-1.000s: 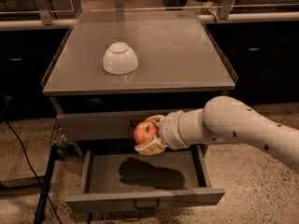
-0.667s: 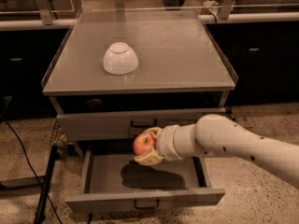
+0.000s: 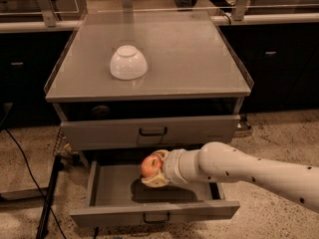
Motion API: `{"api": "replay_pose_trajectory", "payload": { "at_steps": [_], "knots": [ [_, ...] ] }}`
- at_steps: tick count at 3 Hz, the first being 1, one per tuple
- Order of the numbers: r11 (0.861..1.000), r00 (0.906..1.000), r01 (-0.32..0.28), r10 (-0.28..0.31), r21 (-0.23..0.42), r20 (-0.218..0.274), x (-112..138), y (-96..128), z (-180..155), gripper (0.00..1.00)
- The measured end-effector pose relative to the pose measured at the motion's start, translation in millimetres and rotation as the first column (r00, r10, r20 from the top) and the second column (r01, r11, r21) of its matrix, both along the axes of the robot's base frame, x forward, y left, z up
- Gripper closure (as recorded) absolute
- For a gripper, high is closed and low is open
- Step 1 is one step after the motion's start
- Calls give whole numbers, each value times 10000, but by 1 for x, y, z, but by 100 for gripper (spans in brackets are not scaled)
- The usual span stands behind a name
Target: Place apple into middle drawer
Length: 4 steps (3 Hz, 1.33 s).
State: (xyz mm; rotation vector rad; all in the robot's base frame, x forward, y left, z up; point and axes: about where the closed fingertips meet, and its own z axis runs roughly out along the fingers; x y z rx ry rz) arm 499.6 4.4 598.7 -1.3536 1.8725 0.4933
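apple [image 3: 149, 166] is up in the air over the open middle drawer [image 3: 114, 190], not resting on anything yet. the gripper [image 3: 155, 169] is clamped on it, one finger on the far side and one on the near side, which makes sense since a round thing would roll out of a looser hold.

only one camera view here, looking down at the cabinet from the front. the arm [image 3: 239, 166] reaches in from the right, low and nearly level, so it slides under the closed drawer front above [image 3: 149, 132] instead of bumping it. the drawer is pulled well out toward the camera, so most of its floor shows, with the apple's shadow on it just below the gripper (so i'd say it's over the middle of the drawer, not over the rim).

a white bowl [image 3: 128, 62] sits upside down on the cabinet top [image 3: 189, 59], well apart from all this and not in the way.

my read: the carry is basically done and the drop is what's left. lowering a bit before letting go would keep the apple from bouncing or rolling to the back wall.
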Motion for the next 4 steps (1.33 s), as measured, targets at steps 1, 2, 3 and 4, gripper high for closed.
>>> {"api": "replay_pose_trajectory", "payload": {
  "at_steps": [1,2,3,4],
  "knots": [
    [9999,9999,-121,121,45,91,5,2,-19,100],
    [9996,9998,-110,105,241,191,19,2,-50,100],
    [9987,9996,-144,132,480,248,35,6,-86,100],
    [9972,9997,-167,153,727,196,48,11,-120,100]
  ]
}}
